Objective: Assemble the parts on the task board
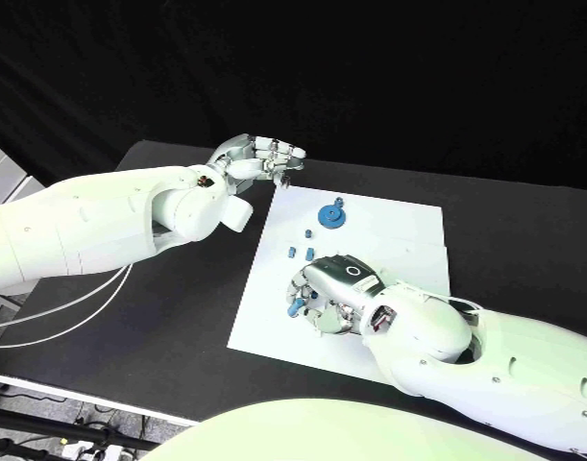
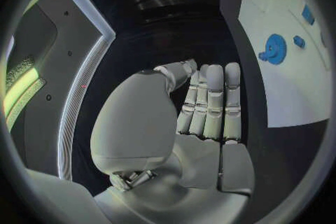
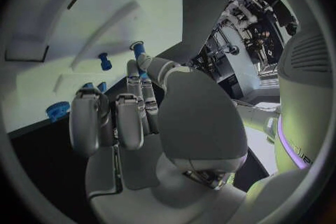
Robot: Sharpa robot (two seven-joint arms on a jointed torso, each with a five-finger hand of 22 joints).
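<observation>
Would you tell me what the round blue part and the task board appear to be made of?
The round blue part looks like matte moulded plastic: uniform colour, no shine. The task board seems a thin, flat white sheet, plastic or coated; the material is uncertain.

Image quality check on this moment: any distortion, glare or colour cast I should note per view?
Head view: the task board is washed out bright against the black table, though the blue gear reads clearly. Left wrist view: fisheye bends the board's edge; the left robot hand is evenly lit. Right wrist view: greenish tint over the board, and the right robot hand looms large.
</observation>
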